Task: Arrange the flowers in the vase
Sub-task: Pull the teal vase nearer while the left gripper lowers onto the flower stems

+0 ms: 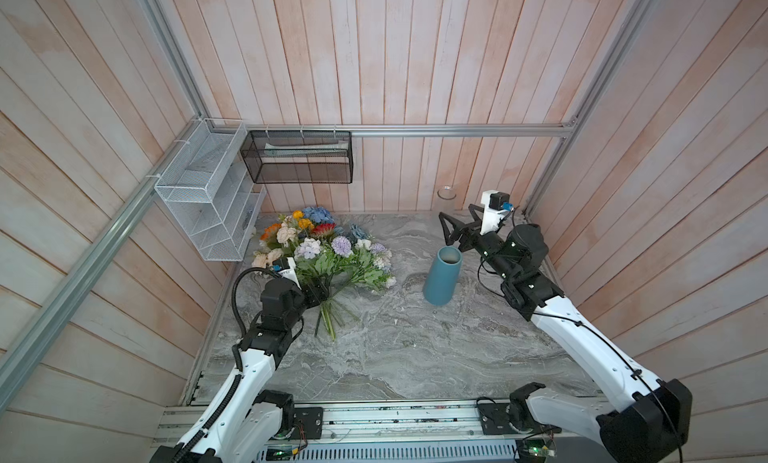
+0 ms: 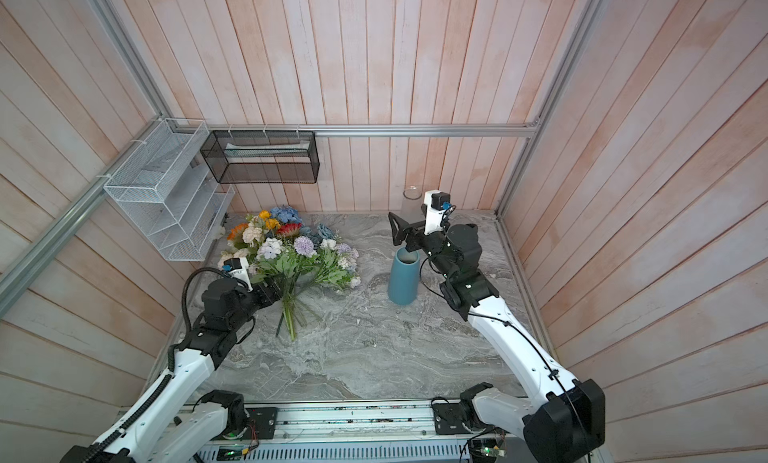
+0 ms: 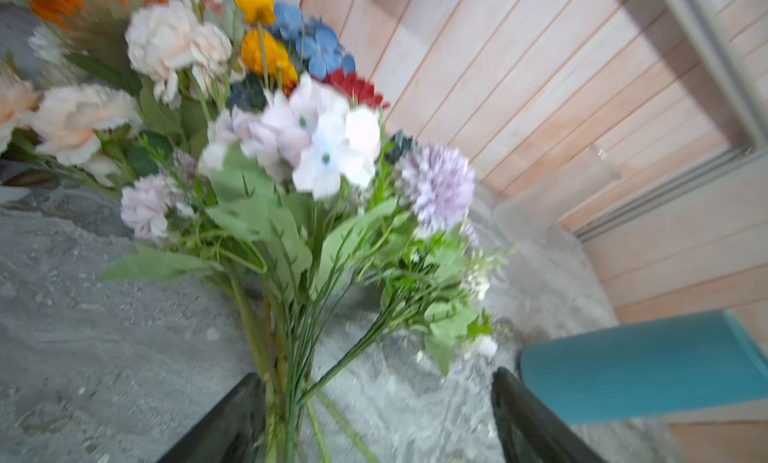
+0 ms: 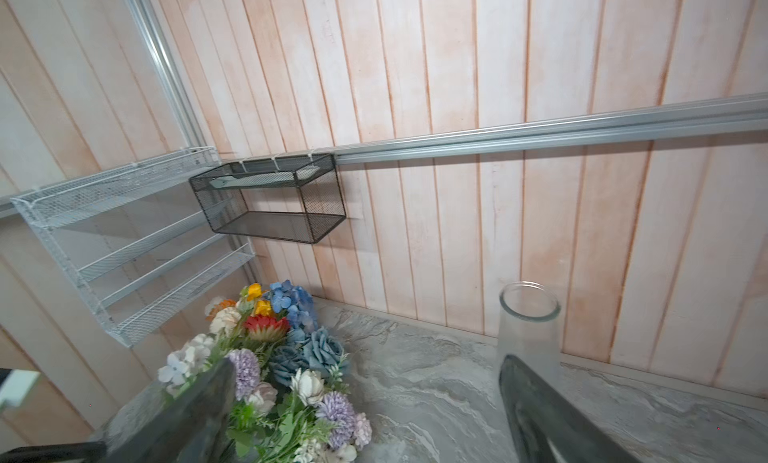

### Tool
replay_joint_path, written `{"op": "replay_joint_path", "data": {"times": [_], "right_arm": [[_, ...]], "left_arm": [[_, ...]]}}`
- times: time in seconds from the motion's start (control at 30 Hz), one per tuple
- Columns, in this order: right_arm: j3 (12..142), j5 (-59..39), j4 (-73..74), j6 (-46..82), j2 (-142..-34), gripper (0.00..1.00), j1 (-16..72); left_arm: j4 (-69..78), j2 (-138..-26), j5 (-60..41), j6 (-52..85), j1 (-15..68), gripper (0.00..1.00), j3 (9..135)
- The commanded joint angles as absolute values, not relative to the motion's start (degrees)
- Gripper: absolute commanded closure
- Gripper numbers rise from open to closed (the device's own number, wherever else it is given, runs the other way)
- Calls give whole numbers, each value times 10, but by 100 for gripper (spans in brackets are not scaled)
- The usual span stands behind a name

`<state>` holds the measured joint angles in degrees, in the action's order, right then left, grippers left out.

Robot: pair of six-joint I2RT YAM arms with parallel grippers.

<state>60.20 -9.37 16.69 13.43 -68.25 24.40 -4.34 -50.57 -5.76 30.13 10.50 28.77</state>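
The flowers [image 1: 316,249] [image 2: 282,249] lie as one bunch on the marble top at the back left, blooms toward the wall and green stems fanning toward the front. My left gripper [image 1: 320,292] [image 2: 274,292] is well above the table, over the stems. In the left wrist view the left gripper [image 3: 376,378] has its jaws wide apart, with the stems [image 3: 286,357] beside one finger and a broad gap to the other. A teal vase [image 1: 442,280] [image 2: 403,278] [image 3: 644,369] stands upright, empty, right of the bunch. My right gripper [image 1: 446,228] [image 4: 368,361] hangs open behind the vase, holding nothing.
A clear glass jar [image 1: 446,195] [image 4: 528,328] stands at the back wall behind the right gripper. A white wire rack [image 1: 208,199] and a black mesh basket [image 1: 297,157] hang on the walls above the flowers. The metal rail [image 1: 374,419] runs along the table's front edge.
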Motion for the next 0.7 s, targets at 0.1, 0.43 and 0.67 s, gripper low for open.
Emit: {"op": "replay_joint_path", "data": {"times": [0.1,0.43,0.67], "right_arm": [[647,-191,140,164,-750,2,277],[661,-189,127,158,-809,2,328],[649,-167,129,145,-795,2,335]], "left_arm": [[-100,-516,-44,312,153,38,253],[-44,-586,29,326,175,68,237],[-10,-675,90,300,175,77,280]]}}
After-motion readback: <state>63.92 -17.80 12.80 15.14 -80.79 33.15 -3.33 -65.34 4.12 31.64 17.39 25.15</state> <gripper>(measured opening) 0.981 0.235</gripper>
